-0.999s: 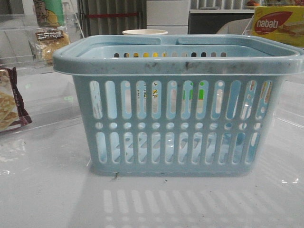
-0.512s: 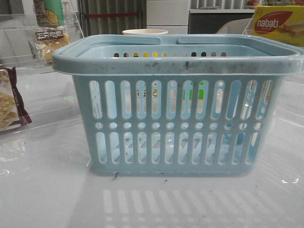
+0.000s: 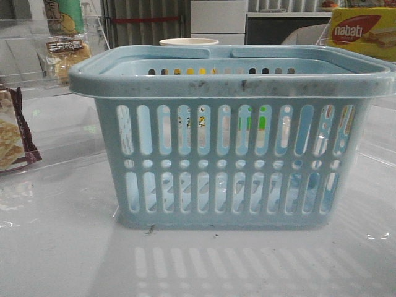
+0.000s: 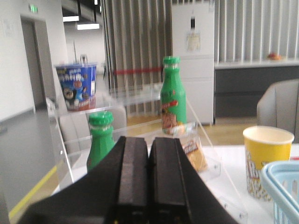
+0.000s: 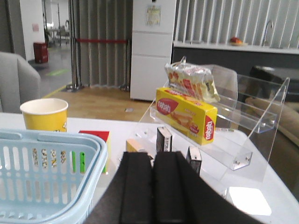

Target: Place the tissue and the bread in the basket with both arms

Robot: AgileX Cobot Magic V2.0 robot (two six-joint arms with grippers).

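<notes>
1. The basket (image 3: 230,133) fills the centre of the front view on the worktop (image 3: 62,247); neither item shows inside it.
2. The bread (image 3: 64,54) sits upper left on a clear shelf (image 3: 25,28).
3. The tissue (image 5: 164,139), probably the small dark pack, stands centre in the right wrist view.
4. Left claw (image 4: 149,182) and right claw (image 5: 153,186) are pressed together, holding nothing, so both pickups remain.
5. A yellow box (image 3: 364,31) reads "nabati".

Basket (image 3: 232,80) blocks most of the table behind it; cracker bag (image 3: 15,130) cut off at the front view's left edge; bread (image 3: 65,55) label unreadable.
</notes>
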